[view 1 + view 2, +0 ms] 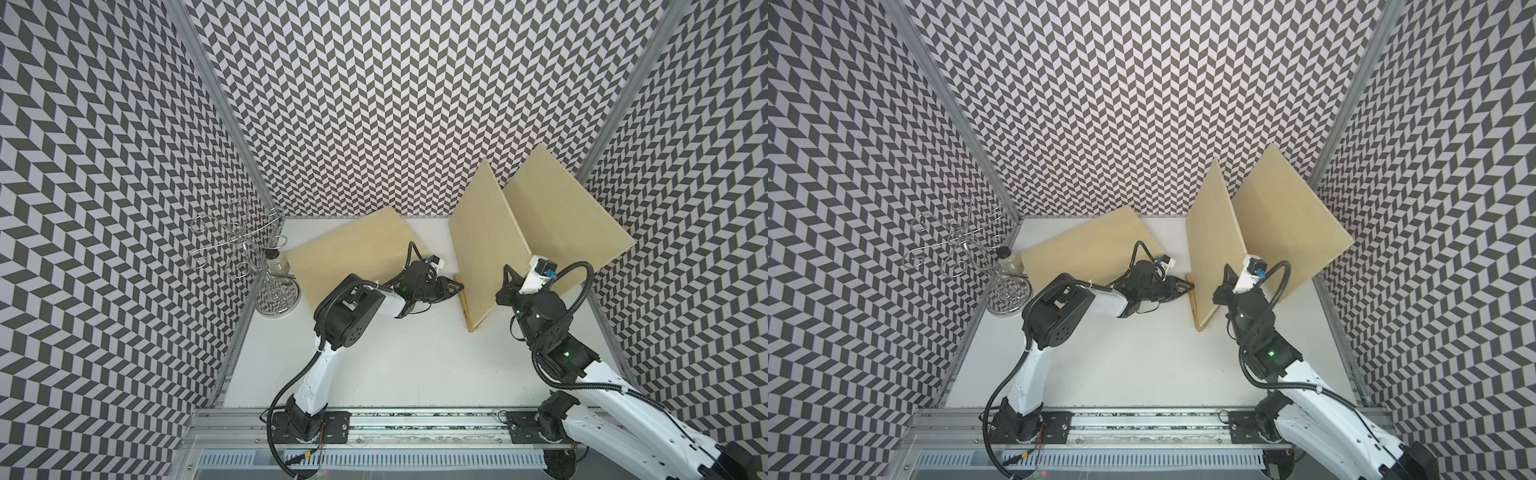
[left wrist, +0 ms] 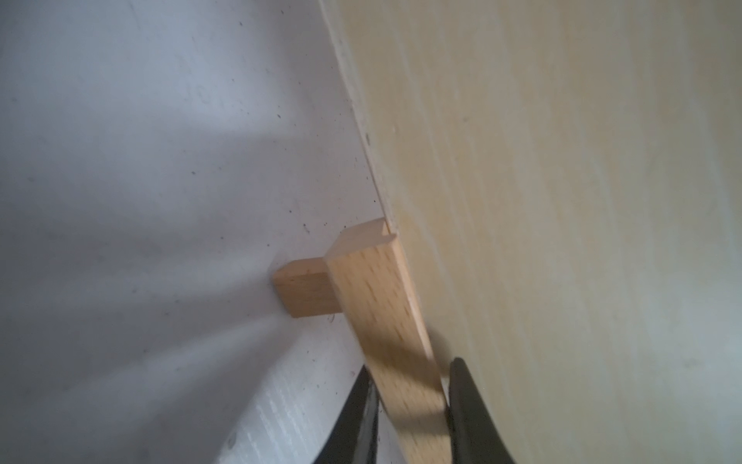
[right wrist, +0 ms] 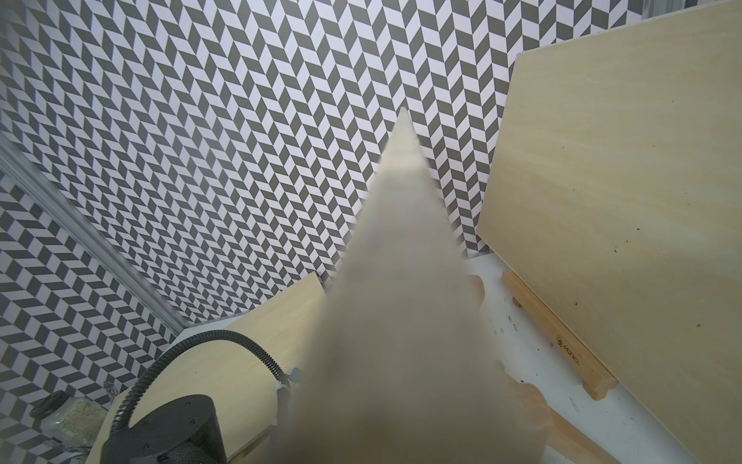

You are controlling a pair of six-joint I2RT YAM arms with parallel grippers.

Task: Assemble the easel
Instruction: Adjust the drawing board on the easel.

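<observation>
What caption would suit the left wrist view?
Left gripper flanking a wooden rail at the foot of an upright pale board on the white table.

Bright even light — near panel (image 3: 401, 321) blurred, soft shadows.

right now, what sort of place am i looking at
Probably a robot lab test cell: chevron-patterned walls on a metal frame, a left arm and right arm bolted to a front rail, and wooden easel panels on a white table.
</observation>
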